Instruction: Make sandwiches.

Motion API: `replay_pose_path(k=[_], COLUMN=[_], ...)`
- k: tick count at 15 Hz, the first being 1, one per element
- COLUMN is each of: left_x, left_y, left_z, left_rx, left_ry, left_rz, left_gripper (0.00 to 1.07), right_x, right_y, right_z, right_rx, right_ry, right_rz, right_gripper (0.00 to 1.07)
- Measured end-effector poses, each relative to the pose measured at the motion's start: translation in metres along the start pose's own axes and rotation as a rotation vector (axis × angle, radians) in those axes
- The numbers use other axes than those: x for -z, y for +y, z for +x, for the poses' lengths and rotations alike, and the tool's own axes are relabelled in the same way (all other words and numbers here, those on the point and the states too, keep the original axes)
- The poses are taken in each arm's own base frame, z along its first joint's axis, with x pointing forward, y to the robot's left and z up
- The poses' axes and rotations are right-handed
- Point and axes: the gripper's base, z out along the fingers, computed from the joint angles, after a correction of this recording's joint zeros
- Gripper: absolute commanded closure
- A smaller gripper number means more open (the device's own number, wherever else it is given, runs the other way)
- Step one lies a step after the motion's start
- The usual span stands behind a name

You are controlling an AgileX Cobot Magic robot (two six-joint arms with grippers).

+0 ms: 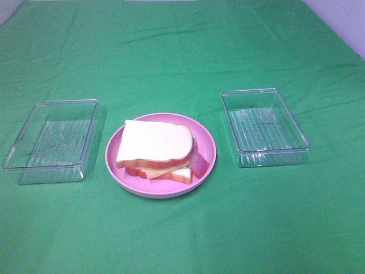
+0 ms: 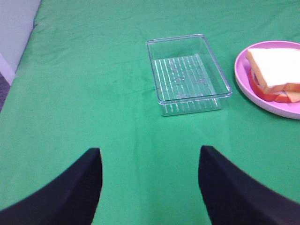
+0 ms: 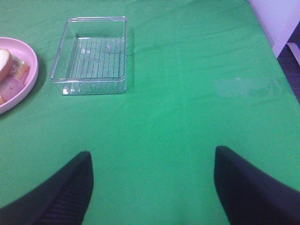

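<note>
Pink and round, a plastic plate [image 1: 206, 142] was set at the table's centre, where the stacked toy sandwich of white bread, cheese and bacon [image 1: 157, 149] was kept within either arm's reach. Two clear ribbed plastic trays were seen empty at nine o'clock [image 1: 50, 140] and three o'clock [image 1: 264, 127]. The left gripper [image 2: 150, 187] and right gripper [image 3: 152, 187] were held wide apart, gripping nothing, over wrinkled green cloth [image 1: 182, 51]; pale wall was glimpsed at the edges.

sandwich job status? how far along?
Done, by the look of it: one sandwich sits stacked on the pink plate, bread on top, cheese and bacon showing at the edges. In hand: nothing; left gripper and right gripper are open over bare cloth. Left: both clear trays look empty, so possibly nothing.
</note>
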Motion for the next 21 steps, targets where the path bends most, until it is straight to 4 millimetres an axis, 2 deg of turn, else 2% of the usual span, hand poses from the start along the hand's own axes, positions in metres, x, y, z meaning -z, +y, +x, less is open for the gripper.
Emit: replay_pose_path(k=[21], left_x=[0.0000], left_y=[-0.0024], left_z=[0.0000], left_rx=[0.022], left_ry=[0.000], left_rz=[0.010], left_gripper=[0.48], right_x=[0.0047], right_y=[0.0010], right_z=[0.0049], right_rx=[-0.007], right_ry=[-0.044], right_rz=[0.008], right_gripper=[0.38])
